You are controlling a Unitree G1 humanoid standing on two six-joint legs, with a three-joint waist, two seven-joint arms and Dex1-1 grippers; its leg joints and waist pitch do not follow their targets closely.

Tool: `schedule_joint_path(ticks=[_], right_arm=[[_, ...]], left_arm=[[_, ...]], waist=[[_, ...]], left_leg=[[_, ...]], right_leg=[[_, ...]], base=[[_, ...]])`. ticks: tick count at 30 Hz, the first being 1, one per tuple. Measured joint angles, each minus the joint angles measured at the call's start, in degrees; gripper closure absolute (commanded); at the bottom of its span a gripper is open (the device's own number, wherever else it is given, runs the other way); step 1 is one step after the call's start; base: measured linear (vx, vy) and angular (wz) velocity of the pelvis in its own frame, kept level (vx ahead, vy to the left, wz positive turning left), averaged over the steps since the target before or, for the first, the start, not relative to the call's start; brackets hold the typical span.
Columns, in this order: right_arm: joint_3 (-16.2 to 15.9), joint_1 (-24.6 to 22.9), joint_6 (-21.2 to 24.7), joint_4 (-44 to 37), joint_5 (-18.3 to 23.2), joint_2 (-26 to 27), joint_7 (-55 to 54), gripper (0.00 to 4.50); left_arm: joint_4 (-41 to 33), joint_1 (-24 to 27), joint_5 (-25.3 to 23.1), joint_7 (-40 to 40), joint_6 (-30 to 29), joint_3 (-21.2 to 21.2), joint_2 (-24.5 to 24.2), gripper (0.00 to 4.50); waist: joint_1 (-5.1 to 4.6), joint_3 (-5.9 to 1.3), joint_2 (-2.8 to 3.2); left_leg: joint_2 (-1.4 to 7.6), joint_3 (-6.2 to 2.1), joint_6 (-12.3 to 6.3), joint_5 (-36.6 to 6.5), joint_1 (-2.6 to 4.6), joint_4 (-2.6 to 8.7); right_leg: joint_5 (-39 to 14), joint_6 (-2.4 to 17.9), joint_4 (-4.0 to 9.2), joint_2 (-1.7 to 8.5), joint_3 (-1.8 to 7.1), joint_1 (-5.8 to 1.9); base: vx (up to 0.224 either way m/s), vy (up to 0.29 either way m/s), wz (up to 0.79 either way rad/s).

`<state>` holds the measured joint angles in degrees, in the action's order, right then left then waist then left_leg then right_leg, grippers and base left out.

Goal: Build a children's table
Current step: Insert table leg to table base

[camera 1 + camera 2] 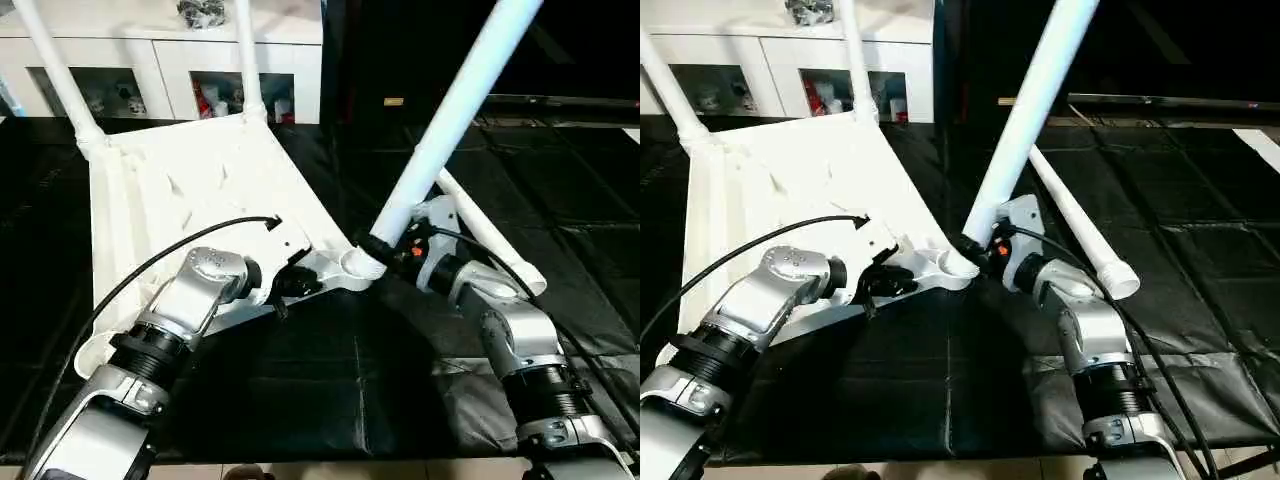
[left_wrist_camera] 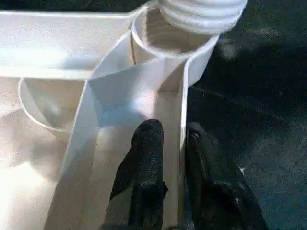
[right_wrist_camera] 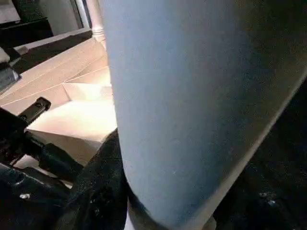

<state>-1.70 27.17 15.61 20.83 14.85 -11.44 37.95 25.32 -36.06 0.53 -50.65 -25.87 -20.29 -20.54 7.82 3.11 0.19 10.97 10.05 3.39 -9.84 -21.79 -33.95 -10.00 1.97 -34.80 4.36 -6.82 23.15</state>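
Note:
The children's table top (image 1: 200, 170) lies upside down on a black mat, ribbed side up, with two legs (image 1: 50, 60) (image 1: 245, 55) standing in its far corners. My right gripper (image 1: 385, 245) is shut on the lower end of a third leg (image 1: 450, 110), which leans to the right. The leg's ribbed end (image 2: 201, 12) sits at the mouth of the near right corner socket (image 2: 168, 43). My left gripper (image 2: 175, 139) straddles the thin rim wall (image 2: 183, 110) just behind that socket and is closed around it. A fourth leg (image 1: 1080, 225) lies loose on the mat, right of my right arm.
A white cabinet (image 1: 170, 60) with glass-fronted shelves stands behind the table top. The black mat (image 1: 330, 380) covers the work table between my arms. A cable (image 1: 150, 265) runs across the table top to my left wrist.

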Motion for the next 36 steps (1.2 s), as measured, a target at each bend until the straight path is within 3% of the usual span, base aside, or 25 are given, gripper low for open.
schedule_joint_path(ticks=[6,15,20,36], right_arm=[[-0.5,0.0,0.0,0.1,-0.3,0.0,0.1,2.59],[-2.2,2.5,0.0,2.3,-1.1,-0.7,3.4,2.59],[-4.1,4.1,0.0,3.3,-1.8,-0.7,5.7,2.59],[-6.7,4.5,0.6,4.0,-2.3,-0.6,8.7,2.59]], left_arm=[[0.3,0.0,-0.4,-0.7,0.7,-0.6,-0.2,4.44],[1.0,1.7,0.8,-6.6,6.8,0.4,-2.9,4.50],[1.0,2.6,1.6,-10.5,9.6,0.3,-4.3,4.50],[5.8,1.3,0.7,-11.1,12.9,0.5,-3.7,4.50]], waist=[[-0.04,0.00,0.00],[-1.03,0.00,-0.01],[-0.54,0.00,-0.01],[-0.13,-0.02,-0.04]], left_leg=[[0.00,0.00,0.02,0.0,0.04,0.00],[0.00,0.00,0.03,0.0,-0.01,0.00],[-0.01,-0.01,0.02,0.0,-0.07,-0.03],[-0.02,0.03,0.03,0.0,0.64,0.02]], right_leg=[[0.0,0.0,-0.04,0.00,0.00,0.00],[-0.1,0.0,-0.04,0.00,0.00,0.02],[-0.1,0.0,-0.06,0.02,0.00,0.01],[-0.3,-0.3,-0.15,0.03,0.08,-0.53]], base=[[0.000,0.000,0.00],[0.000,0.000,0.00],[0.000,0.000,0.00],[0.000,0.000,0.00]])
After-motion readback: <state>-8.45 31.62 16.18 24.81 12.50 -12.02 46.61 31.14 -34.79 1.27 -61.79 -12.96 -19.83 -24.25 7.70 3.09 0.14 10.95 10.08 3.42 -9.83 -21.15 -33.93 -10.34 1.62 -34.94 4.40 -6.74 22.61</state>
